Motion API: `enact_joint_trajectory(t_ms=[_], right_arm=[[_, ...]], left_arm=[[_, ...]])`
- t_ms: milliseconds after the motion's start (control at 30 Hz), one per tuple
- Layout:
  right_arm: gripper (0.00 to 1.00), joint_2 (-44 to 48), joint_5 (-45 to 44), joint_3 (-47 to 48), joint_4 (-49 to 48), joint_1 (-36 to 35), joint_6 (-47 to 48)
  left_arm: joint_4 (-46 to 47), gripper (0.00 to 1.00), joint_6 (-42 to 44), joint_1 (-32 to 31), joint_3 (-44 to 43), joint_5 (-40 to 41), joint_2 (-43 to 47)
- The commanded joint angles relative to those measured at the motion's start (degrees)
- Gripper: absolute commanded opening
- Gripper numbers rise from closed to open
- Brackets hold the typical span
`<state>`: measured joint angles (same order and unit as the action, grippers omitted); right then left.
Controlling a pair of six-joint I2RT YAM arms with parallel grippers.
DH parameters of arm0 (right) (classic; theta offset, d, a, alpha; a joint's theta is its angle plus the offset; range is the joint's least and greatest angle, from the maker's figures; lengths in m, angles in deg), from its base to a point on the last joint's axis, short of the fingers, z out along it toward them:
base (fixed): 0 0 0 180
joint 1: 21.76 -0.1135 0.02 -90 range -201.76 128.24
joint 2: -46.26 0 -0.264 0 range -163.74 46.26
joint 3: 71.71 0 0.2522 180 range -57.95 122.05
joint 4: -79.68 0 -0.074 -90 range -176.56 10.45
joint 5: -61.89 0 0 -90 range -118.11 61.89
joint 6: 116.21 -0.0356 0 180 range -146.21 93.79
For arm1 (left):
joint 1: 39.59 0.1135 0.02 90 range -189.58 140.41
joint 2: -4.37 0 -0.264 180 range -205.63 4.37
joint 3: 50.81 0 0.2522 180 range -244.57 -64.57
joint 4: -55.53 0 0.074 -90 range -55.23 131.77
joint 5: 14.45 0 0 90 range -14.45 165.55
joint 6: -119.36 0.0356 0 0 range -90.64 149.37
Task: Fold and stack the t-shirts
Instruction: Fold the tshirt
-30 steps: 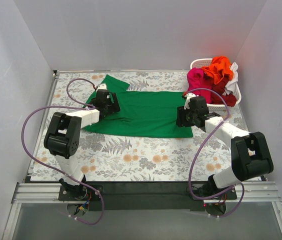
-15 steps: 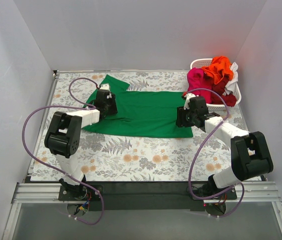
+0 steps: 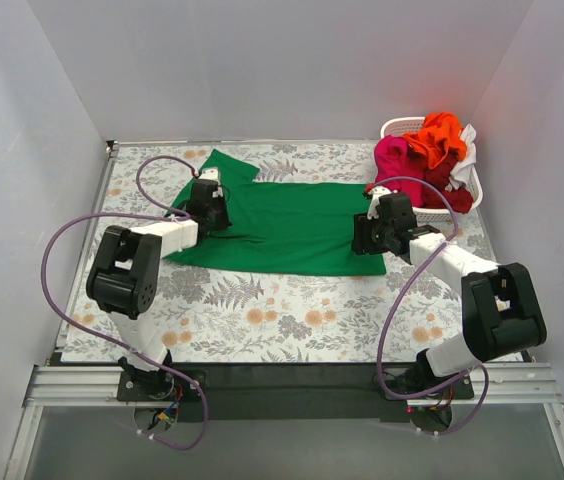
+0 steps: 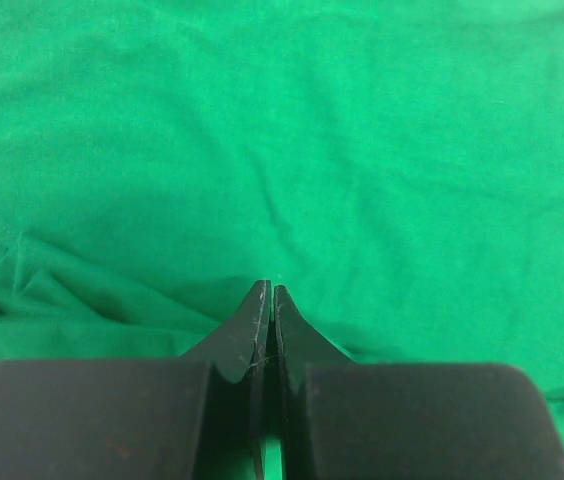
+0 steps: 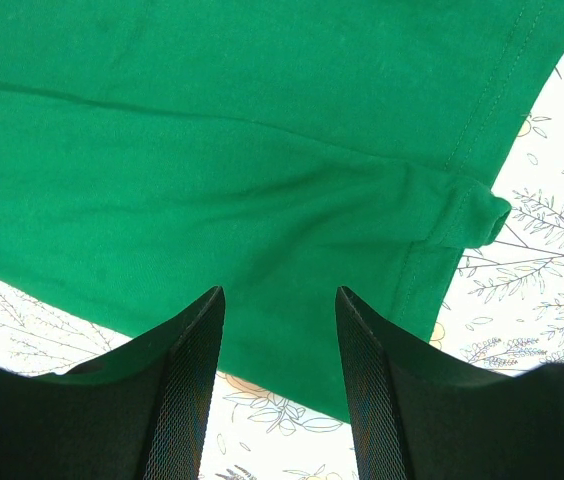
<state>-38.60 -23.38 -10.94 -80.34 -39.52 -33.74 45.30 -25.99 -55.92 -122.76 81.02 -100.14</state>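
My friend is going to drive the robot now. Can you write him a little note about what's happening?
Left pincer: shut, tips on the green t-shirt near its left end; unclear if cloth is pinched.
Right pincer: open over the shirt's right edge.
Green t-shirt lies spread on the table; other t-shirts are heaped in the white basket.
Nothing stacked yet. Left: fold green, then the rest, and stack.

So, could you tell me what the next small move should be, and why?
Probably tug the green t-shirt a little with the left gripper, then let go: the right gripper's jaws stand open over the hem, while the left gripper is shut, seemingly pinching cloth.
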Motion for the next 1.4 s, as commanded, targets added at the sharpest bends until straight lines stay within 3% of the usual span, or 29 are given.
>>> enact_joint_trajectory(t_ms=[0,233,533,967,1033,1067,1200,1367], right_arm=[[0.44,0.0,0.7,1.1,-0.5,-0.4,0.3],[0.44,-0.7,1.0,1.3,-0.4,-0.6,0.4],[0.44,-1.3,1.1,1.7,0.0,-0.8,0.8],[0.44,-2.4,1.1,2.2,0.5,-1.0,1.1],[0.44,-2.6,1.1,2.3,0.6,-1.1,1.1],[0.44,-2.7,1.1,2.4,0.6,-1.1,1.1],[0.44,-3.3,1.0,2.6,0.6,-1.4,1.2],[0.44,-3.8,0.5,3.0,1.0,-1.5,1.3]], left_arm=[[3.1,0.00,0.4,-0.1,1.8,-1.5,6.0],[11.5,0.00,2.1,0.4,4.2,-11.8,8.6],[21.4,0.00,5.7,1.0,6.2,-10.7,6.9],[29.7,0.00,3.4,2.5,10.1,-14.7,8.1],[27.4,0.03,3.1,2.8,9.2,-13.0,6.3],[26.0,0.13,2.9,2.8,7.6,-11.0,5.4],[17.8,0.30,1.0,2.8,3.1,4.0,1.6],[13.1,0.36,0.5,2.4,0.0,12.7,3.5]])
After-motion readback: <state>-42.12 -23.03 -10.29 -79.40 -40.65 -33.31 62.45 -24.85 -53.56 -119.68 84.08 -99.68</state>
